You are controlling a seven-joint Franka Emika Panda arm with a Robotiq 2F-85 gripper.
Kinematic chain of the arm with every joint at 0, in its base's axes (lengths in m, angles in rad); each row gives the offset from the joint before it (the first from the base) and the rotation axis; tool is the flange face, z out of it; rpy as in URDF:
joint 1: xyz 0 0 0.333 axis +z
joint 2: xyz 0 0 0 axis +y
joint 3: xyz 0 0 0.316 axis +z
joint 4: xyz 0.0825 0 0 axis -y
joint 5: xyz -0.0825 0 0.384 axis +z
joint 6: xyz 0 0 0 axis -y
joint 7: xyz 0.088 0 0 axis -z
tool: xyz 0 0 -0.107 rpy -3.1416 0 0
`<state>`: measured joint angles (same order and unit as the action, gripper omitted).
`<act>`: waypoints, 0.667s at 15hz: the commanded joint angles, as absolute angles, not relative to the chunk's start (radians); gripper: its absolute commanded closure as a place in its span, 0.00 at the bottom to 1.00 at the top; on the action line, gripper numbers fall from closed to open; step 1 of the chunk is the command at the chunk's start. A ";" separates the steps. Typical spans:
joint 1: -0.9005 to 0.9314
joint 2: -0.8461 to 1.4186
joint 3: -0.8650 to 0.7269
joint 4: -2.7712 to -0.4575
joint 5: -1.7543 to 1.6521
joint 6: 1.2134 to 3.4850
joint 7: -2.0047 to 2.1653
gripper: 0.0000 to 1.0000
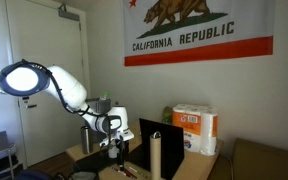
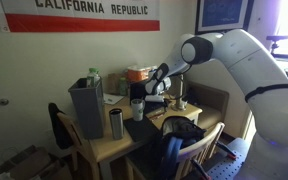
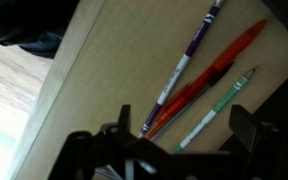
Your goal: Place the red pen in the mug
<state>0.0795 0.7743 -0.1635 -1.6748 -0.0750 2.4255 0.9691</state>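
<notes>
While the hand [image 3: 179, 138] hung wide open and empty over the tan bench [image 3: 104, 70], the slim red pen [image 3: 209, 75] lay crowded between a purple-white marker [image 3: 184, 62] and a green-white pen [image 3: 220, 106]. Best bet was straddling red alone, mid-shaft. The white ceramic mug [image 2: 137, 108] sat on that bench.

Pen [image 3: 219, 68] on table [image 3: 99, 90], marker [image 3: 189, 55] just beside its left, another pen [image 3: 219, 110] on its right
</notes>
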 commanded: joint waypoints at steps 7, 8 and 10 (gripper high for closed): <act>0.125 0.870 -0.194 -1.614 -0.063 2.446 1.047 0.00; 0.128 0.872 -0.199 -1.614 -0.065 2.449 1.055 0.00; 0.131 0.873 -0.204 -1.616 -0.067 2.451 1.058 0.00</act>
<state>0.1138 0.8561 -0.1812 -1.6286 -0.0749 2.4352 1.0291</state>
